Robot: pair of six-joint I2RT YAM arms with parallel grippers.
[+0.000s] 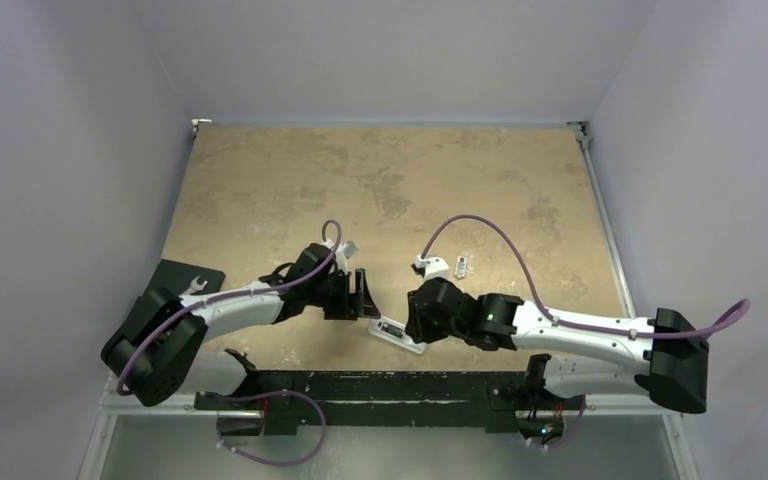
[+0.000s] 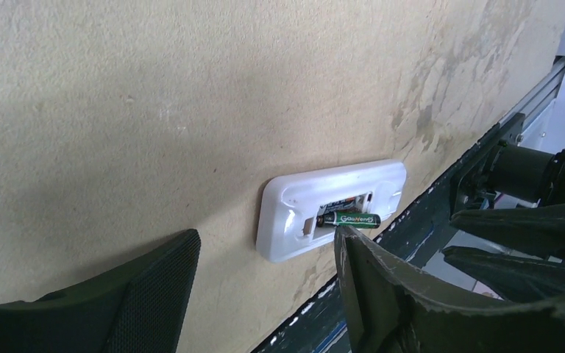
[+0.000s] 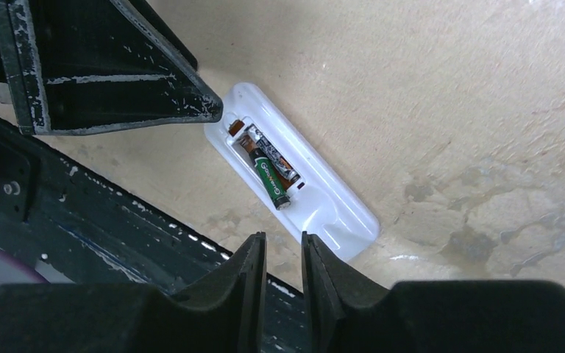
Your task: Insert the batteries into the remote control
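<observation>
The white remote control (image 1: 397, 333) lies back-up near the table's front edge, with its bay uncovered. It shows in the left wrist view (image 2: 294, 206) and the right wrist view (image 3: 338, 209). One battery (image 3: 274, 157) lies in the bay. A green-labelled battery (image 3: 271, 178) lies slanted beside it, one end riding over the bay's rim (image 2: 352, 219). My left gripper (image 2: 266, 234) is open and empty just left of the remote (image 1: 365, 297). My right gripper (image 3: 283, 237) is empty, its jaws a narrow gap apart, just above the remote's right end.
A small white cover piece (image 1: 461, 266) lies behind the right wrist. A silver wrench (image 1: 194, 286) rests on a black pad (image 1: 175, 277) at the left. The black base rail (image 1: 380, 385) runs along the table's front edge just below the remote.
</observation>
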